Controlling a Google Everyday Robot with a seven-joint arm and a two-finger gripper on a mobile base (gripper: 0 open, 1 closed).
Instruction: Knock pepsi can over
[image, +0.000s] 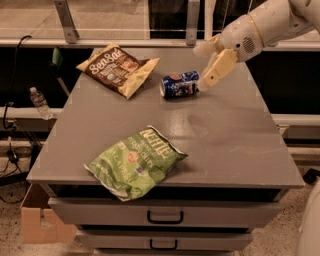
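Noting pepsi can (180, 84) on its side toward 12 o'clock of counter (240, 150): prone to rolling. Keep gripper (202, 68), fingers (220, 67) spread and empty at its 3 o'clock, from nudging it off.

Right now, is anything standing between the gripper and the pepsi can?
Nothing visible does. The gripper, open, is right beside the pepsi can, which lies on its side on the table.

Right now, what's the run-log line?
pepsi can: lying on side | gripper: open, beside can's base | rest: brown chip bag, green chip bag
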